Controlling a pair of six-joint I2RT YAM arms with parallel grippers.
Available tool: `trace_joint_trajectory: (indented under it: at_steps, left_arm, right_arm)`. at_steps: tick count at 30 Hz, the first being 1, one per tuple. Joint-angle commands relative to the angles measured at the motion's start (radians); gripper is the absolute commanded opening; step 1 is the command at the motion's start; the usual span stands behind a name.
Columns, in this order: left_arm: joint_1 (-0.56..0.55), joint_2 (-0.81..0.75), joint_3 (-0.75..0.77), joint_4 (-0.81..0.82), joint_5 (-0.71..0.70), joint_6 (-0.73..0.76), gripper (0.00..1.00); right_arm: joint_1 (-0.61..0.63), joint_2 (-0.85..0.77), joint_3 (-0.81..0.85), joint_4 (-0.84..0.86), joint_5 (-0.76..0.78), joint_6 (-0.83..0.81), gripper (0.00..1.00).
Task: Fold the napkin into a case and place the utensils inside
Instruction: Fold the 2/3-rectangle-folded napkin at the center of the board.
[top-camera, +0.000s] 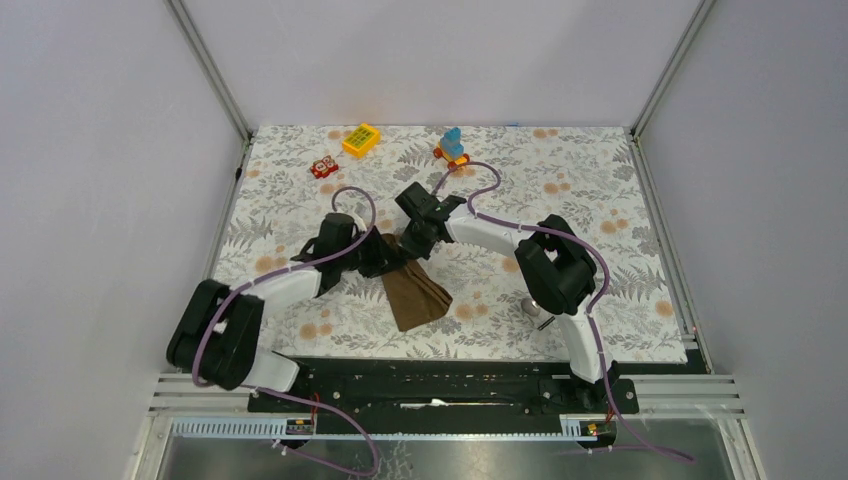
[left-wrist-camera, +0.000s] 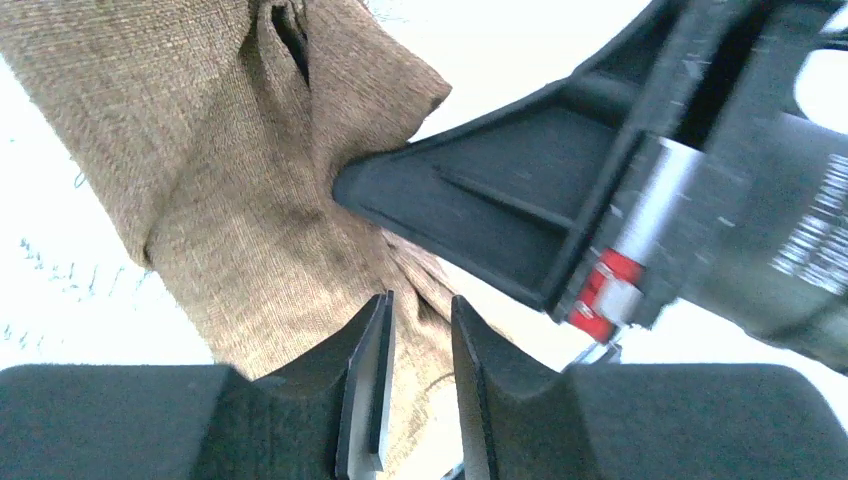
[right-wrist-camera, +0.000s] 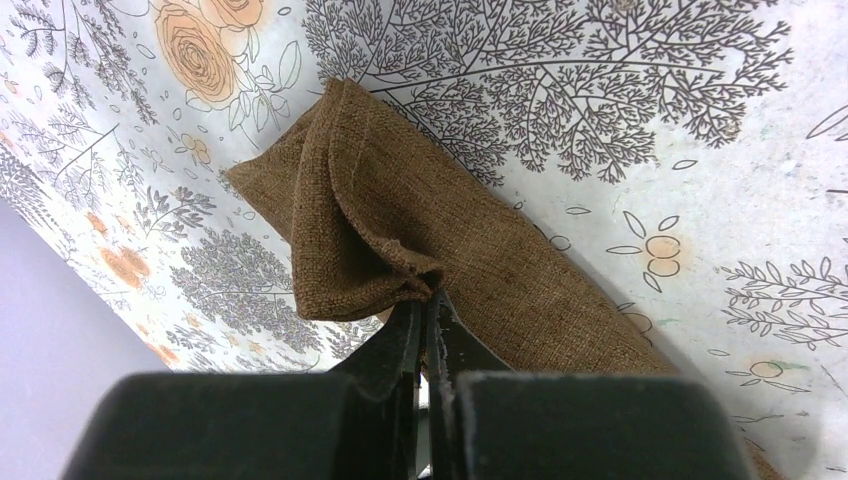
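The napkin (top-camera: 415, 288) lies as a narrow brown strip on the floral tablecloth (top-camera: 580, 190), midway between my two arms. Its near end is flat and its far end is bunched and lifted. My right gripper (right-wrist-camera: 428, 312) is clenched on that far end, pinching a rumpled corner where several layers meet. My left gripper (left-wrist-camera: 420, 330) sits just beside it, nose to nose with the right one. Its jaws are parted by a slim gap with cloth lying behind them and, as far as I can judge, nothing clamped. The step in hand looks like forming the mouth of the case. To do it well I should hold the right pinch firm and take only the top layer with the left. Then I should draw the two apart gently, so the pocket opens without dragging the strip or undoing its folds. The spoon (top-camera: 533, 306) and the dark stick (top-camera: 546, 322) lie by my right arm, well apart from the napkin.
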Motion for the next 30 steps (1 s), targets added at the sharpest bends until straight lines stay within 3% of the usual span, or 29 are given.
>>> trace_joint_trajectory:
  at_steps: [1,3,5,11,18,30]
  left_arm:
    - [0.037,-0.130,-0.054,-0.079,-0.024,0.030,0.33]
    - [0.062,-0.152,-0.091,-0.070,-0.036,0.022,0.33]
    - [0.091,-0.128,-0.112,-0.053,-0.020,0.011,0.24]
    - [0.105,0.067,-0.104,0.048,0.006,0.002,0.15]
    - [0.105,0.086,-0.086,0.046,-0.016,0.003,0.11]
    - [0.105,0.106,-0.071,0.046,-0.029,0.015,0.09]
  right_arm:
    - [0.004,-0.072,-0.012,0.026,0.007,0.035,0.00]
    - [0.003,-0.071,-0.012,0.029,-0.002,0.038,0.00]
    - [0.004,-0.071,-0.013,0.040,-0.004,0.044,0.00]
    - [0.005,-0.072,-0.018,0.089,-0.069,0.103,0.00]
    - [0.011,-0.071,-0.053,0.181,-0.114,0.232,0.00]
    - [0.029,-0.076,-0.245,0.484,-0.109,0.493,0.00]
